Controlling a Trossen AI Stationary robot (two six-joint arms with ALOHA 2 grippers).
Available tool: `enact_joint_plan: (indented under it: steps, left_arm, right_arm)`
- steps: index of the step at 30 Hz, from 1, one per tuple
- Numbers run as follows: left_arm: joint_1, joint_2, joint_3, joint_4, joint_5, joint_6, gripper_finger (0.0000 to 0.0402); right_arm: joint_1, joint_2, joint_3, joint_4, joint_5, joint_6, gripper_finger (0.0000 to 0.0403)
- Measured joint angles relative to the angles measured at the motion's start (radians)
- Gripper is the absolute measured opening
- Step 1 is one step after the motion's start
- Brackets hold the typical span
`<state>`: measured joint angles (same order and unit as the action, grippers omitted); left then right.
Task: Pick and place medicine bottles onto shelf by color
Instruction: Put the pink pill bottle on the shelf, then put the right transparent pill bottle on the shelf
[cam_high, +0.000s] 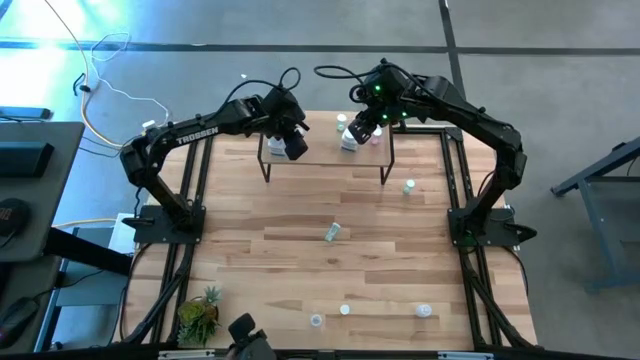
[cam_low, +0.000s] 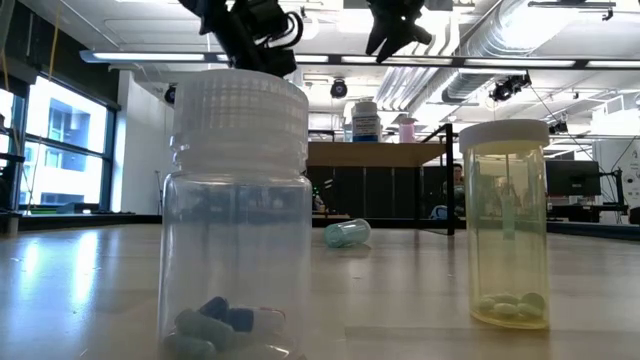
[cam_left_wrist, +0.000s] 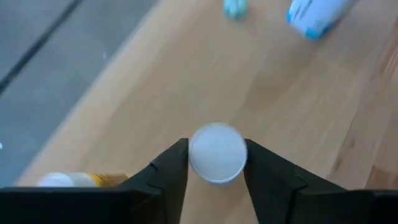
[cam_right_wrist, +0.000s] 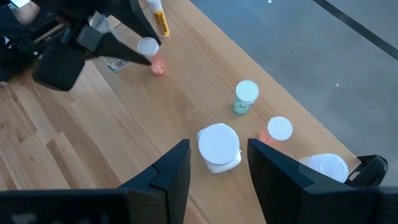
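Medicine bottles, small white-capped plastic vials (cam_right_wrist: 246, 97), half stand on the low light-wood shelf (cam_high: 325, 153), several remain on the worktop (cam_high: 300, 240); left claw (cam_left_wrist: 216, 163) brackets one, right claw (cam_right_wrist: 219, 163) part-open above another.

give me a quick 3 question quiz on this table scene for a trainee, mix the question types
1. True or false: a bottle lies on its side in the middle of the tabletop.
2. What stands at the table's edge on the left arm's side? A potted plant; B mug; C book.
3. Fill in: the left pincer and right pincer both hang over the ____.
Key: 1 true; 2 A; 3 shelf.
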<state>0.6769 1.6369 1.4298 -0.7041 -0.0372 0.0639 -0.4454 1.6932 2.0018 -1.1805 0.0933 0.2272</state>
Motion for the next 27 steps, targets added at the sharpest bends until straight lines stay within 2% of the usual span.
enact_joint_plan:
  steps: [12,27]
  left_arm:
    - [0.000,0.001,-0.001,0.009,0.000,0.000,0.0225]
    - [0.002,-0.058,0.000,0.042,-0.001,-0.001,0.0232]
  right_arm:
    - [0.001,0.000,0.000,-0.001,0.000,0.003,0.0149]
    - [0.001,-0.001,0.000,-0.001,-0.004,0.000,0.0149]
